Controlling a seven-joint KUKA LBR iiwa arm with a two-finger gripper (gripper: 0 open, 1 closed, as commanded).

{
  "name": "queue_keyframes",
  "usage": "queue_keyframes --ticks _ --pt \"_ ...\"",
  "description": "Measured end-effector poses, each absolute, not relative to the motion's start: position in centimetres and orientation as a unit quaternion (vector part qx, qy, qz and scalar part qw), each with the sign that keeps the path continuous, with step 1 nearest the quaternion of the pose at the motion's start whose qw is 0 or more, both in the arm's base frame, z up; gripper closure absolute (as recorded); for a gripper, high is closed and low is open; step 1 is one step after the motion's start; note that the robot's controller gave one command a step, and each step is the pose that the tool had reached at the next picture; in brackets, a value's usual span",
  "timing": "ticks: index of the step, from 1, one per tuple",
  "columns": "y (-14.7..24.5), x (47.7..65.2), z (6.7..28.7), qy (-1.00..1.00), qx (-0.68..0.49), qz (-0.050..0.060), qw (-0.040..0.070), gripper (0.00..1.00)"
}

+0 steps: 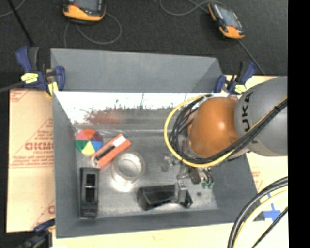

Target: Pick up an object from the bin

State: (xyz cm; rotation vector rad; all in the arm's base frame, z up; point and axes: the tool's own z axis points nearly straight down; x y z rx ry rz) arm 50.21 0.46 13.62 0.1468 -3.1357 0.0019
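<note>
The gripper (184, 196) hangs low near the bin's (145, 99) front wall, right of centre, at the right end of a black blocky object (155, 197). That object lies flat on the floor, its long axis running along the front wall, left to right. Whether the gripper is open, closed or gripping it, I cannot tell. The arm's orange cover (213, 127) and looped cables sit above it.

A clear round cup (127, 167) stands just behind and to the left of the black object, with the grey floor showing through it. An orange bar (112, 149) lies on a slant at the cup's back-left edge, beside a many-coloured ball (88, 141). A black oblong box (88, 191) lies along the left wall, front to back.

The bin's floor is scuffed grey metal. Behind the bin, a dark surface carries cables and two orange-and-black devices (84, 9).
</note>
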Motion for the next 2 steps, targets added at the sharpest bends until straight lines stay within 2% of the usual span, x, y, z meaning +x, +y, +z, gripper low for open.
queue_keyframes --ticks 1,2 --pt "1.0 47.4 14.1 -0.994 0.105 0.000 0.001 0.00" --pt "1.8 48.0 7.2 -0.997 0.071 -0.001 -0.006 0.00"
